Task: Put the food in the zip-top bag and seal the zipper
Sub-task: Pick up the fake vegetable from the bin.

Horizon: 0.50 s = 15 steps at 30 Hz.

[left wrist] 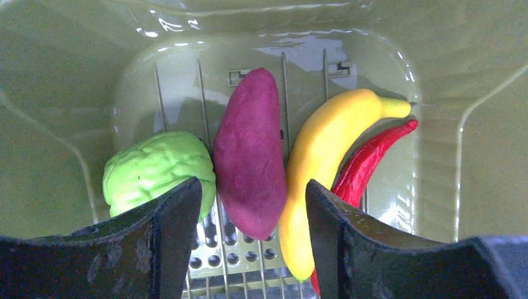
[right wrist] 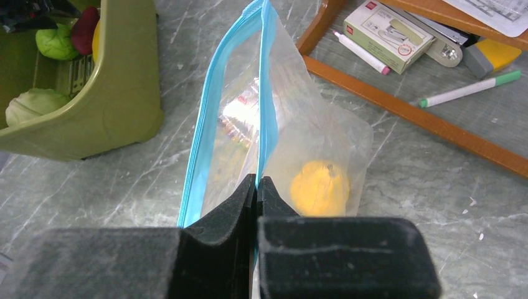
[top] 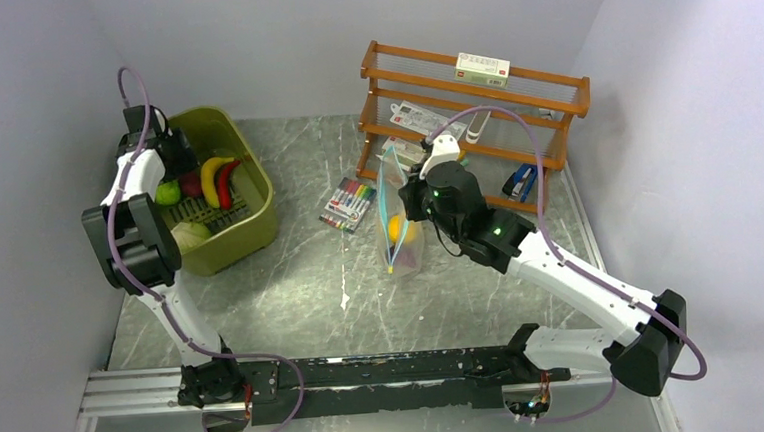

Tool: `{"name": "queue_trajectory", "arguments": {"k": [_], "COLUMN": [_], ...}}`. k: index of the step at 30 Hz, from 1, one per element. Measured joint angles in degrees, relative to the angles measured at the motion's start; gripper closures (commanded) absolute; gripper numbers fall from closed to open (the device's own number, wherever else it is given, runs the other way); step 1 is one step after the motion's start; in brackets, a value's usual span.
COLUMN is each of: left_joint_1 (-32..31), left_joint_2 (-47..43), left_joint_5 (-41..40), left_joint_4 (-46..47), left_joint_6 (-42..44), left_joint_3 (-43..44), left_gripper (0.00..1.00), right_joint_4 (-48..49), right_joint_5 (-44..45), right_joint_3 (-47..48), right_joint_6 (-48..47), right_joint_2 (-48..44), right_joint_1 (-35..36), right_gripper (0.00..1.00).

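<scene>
My right gripper (right wrist: 257, 182) is clenched on one lip of the bag (right wrist: 311, 118), at the zipper (right wrist: 268, 93). This grip stands the bag upright on the table (top: 312, 280). It also leaves the other lip free, so the mouth gapes for loading. One orange piece (right wrist: 319, 187) lies at the bag's bottom.

My left gripper (left wrist: 252, 187) is released and lowered into the tub (left wrist: 62, 93), jaws apart, with the purple piece (left wrist: 249, 143) between them. The green piece (left wrist: 149, 171) touches it on one side; the banana (left wrist: 324, 143) and chili (left wrist: 370, 156) crowd the other. That packing calls for a narrow, centred approach. My judgement: a pick is in hand, most food is not yet bagged, and the zipper is unsealed.
</scene>
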Motion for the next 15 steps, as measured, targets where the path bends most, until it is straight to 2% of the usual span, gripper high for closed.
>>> {"name": "queue_trajectory", "arguments": {"k": [9,15], "left_joint_1": [-3.1,-3.7], "left_joint_2": [0.0,-0.3], "left_joint_5": [-2.2,-3.1], "left_joint_4": [0.0,0.0], "left_joint_6": [-0.3,-0.6], "left_joint_3": [0.0,0.0], "left_gripper": [0.34,0.41], "right_joint_4": [-0.8,-0.9], "right_joint_5": [0.5,0.9], "right_joint_3": [0.0,0.0], "right_joint_6": [0.7,1.3], "right_joint_2": [-2.1,-2.7], "right_joint_1": [0.0,0.0], "right_gripper": [1.0,1.0]}}
